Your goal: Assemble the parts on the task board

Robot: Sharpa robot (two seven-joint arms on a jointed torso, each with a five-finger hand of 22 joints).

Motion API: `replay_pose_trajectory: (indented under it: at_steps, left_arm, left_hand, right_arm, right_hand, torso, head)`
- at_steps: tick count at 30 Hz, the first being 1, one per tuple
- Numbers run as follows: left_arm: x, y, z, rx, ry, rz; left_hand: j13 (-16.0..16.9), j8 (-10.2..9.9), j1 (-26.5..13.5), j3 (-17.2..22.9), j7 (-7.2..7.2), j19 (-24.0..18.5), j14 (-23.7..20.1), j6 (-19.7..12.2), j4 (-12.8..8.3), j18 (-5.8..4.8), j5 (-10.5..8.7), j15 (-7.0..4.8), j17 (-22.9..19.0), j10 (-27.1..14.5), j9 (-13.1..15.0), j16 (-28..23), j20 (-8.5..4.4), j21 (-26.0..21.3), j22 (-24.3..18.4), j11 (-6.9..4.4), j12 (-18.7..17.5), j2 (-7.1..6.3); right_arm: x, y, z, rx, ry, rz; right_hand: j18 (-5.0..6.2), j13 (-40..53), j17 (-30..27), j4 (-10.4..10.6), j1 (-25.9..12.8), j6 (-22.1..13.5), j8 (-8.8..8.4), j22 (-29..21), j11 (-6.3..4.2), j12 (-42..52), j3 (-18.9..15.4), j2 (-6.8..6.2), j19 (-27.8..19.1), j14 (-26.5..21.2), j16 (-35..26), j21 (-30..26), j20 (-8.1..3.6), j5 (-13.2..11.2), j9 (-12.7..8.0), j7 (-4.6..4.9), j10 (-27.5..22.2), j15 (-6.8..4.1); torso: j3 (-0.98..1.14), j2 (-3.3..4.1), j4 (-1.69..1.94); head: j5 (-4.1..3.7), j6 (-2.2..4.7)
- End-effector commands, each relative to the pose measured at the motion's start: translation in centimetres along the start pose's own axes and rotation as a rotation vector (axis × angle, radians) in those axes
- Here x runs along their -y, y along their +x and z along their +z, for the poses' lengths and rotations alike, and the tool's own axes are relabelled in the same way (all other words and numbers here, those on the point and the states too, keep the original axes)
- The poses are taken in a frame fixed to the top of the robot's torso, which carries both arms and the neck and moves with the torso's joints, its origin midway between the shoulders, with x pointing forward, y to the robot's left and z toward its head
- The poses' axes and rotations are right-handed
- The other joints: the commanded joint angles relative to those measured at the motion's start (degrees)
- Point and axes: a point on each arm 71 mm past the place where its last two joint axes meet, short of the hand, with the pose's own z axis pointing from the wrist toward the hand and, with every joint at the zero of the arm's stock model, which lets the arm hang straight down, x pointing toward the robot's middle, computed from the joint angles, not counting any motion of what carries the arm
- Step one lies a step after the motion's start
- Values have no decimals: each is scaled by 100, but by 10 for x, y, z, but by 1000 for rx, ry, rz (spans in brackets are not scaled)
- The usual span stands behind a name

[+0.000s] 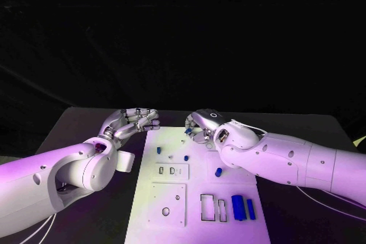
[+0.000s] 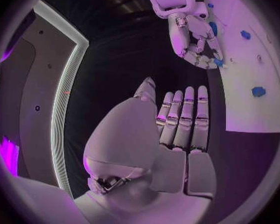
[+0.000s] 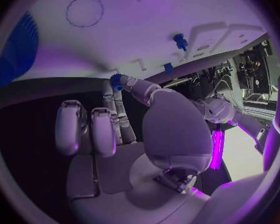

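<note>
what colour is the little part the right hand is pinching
Blue. The small part sits at the right hand's fingertips, clearest in the right wrist view.

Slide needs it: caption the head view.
Right hand pinches a small blue part over the task board; left hand open.

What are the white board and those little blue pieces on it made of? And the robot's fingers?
The board looks like matte white plastic or painted sheet: flat, even, with clean cut-outs. The blue pieces look like moulded plastic, uniform in colour with a dull sheen. The left hand's fingers look like brushed metal, silvery with highlights, though metallic-coated plastic is possible.
</note>
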Motion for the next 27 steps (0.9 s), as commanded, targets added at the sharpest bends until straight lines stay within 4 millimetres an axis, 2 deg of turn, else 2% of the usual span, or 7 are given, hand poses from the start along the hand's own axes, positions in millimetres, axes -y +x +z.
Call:
replay_pose_trajectory:
  at_steps: [1,27]
  left_arm:
    - [2,1,1,-13,8,-6]
    - [2,2,1,-14,7,-7]
  left_hand:
    - [-9,-35,-8,-33,84,2,-39,-53,16,53,-20,7,5,-39,5,-19,21,-36,-8,-12,-38,15]
    - [-9,-42,-2,-38,81,4,-47,-60,11,54,-23,8,11,-58,9,-36,23,-43,-15,-15,-39,19]
  right_arm:
    - [-1,-1,-2,16,-4,-7]
    - [-6,3,4,-8,-6,-9]
  right_hand:
    - [-96,8,12,23,0,36,18,15,-3,10,25,-64,15,264,31,38,22,-6,9,-7,-16,23]
    - [-97,8,21,32,-11,48,21,26,-6,12,23,-75,21,266,39,44,22,-15,16,-12,-8,20]
  torso:
    - [1,1,-1]
    - [-8,13,12]
  head:
    - [2,4]
    - [-12,-14]
